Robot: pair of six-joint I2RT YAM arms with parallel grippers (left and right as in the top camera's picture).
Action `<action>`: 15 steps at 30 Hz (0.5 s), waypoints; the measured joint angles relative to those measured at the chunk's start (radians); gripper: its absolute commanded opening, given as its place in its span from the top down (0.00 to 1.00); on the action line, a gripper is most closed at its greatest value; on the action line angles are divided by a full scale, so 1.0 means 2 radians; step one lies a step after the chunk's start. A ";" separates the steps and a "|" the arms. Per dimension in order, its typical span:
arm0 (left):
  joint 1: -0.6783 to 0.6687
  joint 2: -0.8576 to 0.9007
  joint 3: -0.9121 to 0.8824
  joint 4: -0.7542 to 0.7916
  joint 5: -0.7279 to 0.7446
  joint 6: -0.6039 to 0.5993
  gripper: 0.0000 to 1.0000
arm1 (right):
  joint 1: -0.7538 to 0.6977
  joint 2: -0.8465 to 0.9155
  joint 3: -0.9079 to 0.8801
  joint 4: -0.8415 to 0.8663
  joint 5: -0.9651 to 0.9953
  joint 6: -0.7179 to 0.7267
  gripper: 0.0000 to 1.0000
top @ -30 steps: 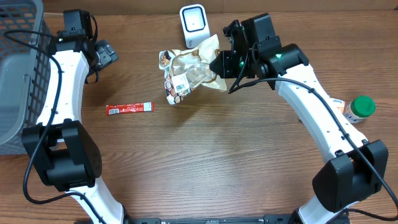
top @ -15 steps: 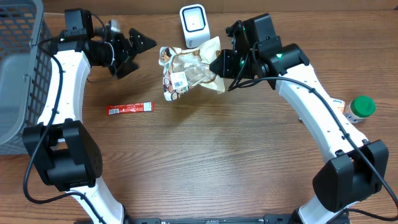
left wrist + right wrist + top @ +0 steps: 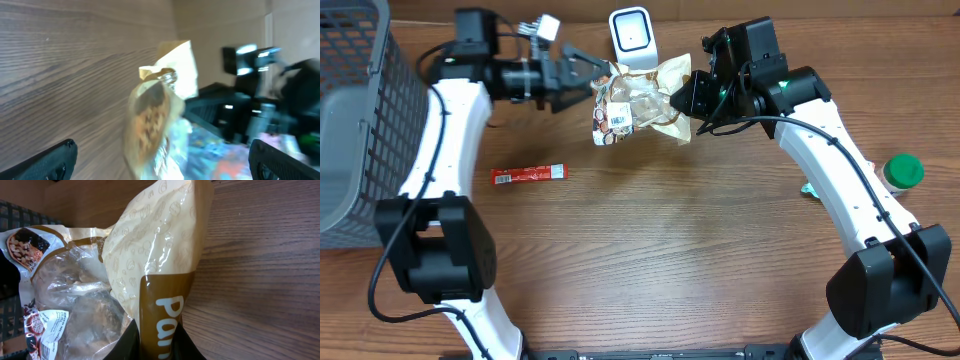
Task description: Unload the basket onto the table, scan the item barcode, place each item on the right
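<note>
Gripping the snack bag (image 3: 638, 100) by its edge in your shut right claw (image 3: 682, 102) just before the scanner (image 3: 631, 32), steady its other end with the wide-open, empty left claw (image 3: 588, 78) and tilt the barcode (image 3: 613, 117) scannerward.

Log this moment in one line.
right gripper: shut on snack bag | left gripper: open, beside bag | barcode scanner: beside bag

light: even, bright; left wrist view: blurred; glare: snack bag (image 3: 165, 250)

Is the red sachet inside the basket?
No, the red sachet lies flat on the wooden table, clear of the grey basket at the left edge.
</note>
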 measured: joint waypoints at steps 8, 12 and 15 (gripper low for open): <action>-0.074 0.000 0.000 -0.004 -0.145 0.002 0.00 | 0.000 0.000 0.000 0.000 0.000 0.001 0.96; -0.094 0.000 0.000 -0.007 -0.235 0.004 0.00 | 0.000 0.000 0.000 0.000 0.000 0.002 0.96; -0.096 0.000 0.000 -0.007 -0.288 0.004 0.00 | 0.000 0.000 -0.002 -0.001 0.001 0.001 0.96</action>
